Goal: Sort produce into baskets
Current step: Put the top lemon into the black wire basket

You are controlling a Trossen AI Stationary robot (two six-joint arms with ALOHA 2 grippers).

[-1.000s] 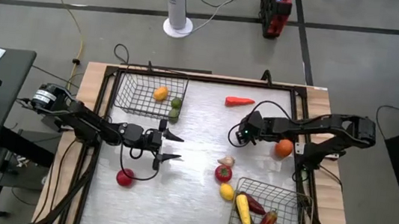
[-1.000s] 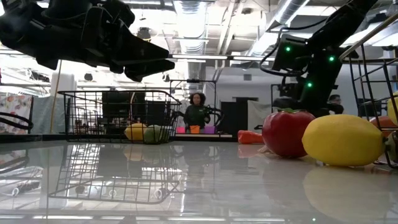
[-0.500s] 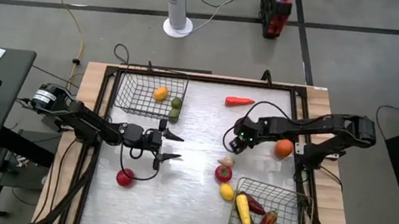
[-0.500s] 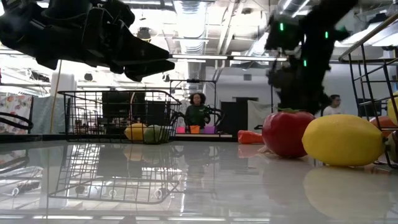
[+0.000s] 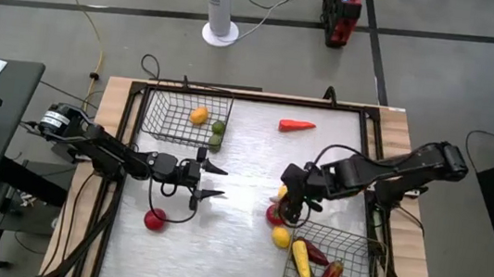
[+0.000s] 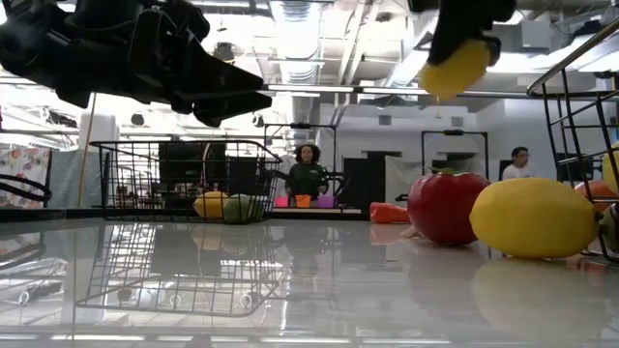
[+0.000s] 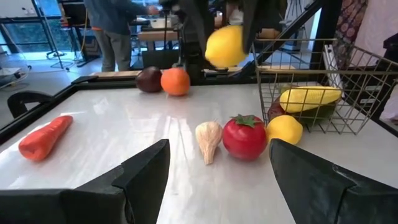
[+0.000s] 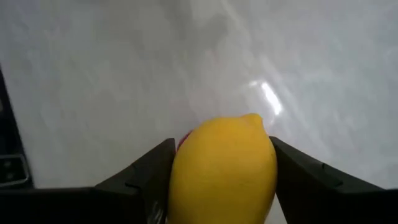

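My right gripper (image 5: 289,197) clamps yellow lemon (image 8: 224,163), raised above red tomato (image 5: 275,214) and garlic (image 7: 208,140), near front basket (image 5: 361,240) rim. My left gripper (image 5: 214,180) hovers with fingers spread over bare table (image 5: 245,152) centre. Back basket (image 5: 161,115) holds round fruit
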